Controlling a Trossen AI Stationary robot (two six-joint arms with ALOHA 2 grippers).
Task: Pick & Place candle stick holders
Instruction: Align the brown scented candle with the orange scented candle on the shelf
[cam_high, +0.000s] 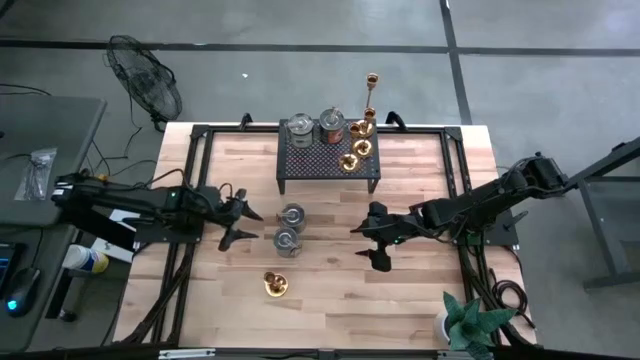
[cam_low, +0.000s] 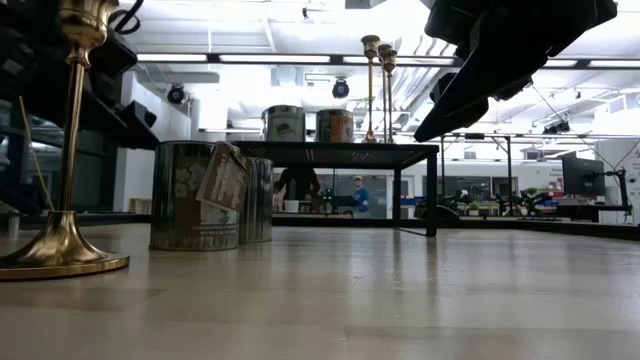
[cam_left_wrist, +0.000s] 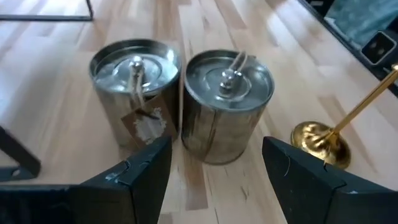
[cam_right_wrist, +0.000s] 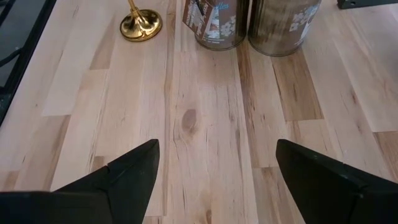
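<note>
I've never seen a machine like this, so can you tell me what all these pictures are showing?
It is a robot with two dark arms at a wooden table. One picture looks down from above, one looks across the tabletop, and two come from cameras on the arms' wrists. The left gripper and right gripper are both open and hold nothing. Between them stand two silvery round tin cups, and nearer the front a shiny brass candlestick. At the back, a black metal stand with holes carries two more tins and more brass candlesticks. A green plant sits in one corner.
</note>
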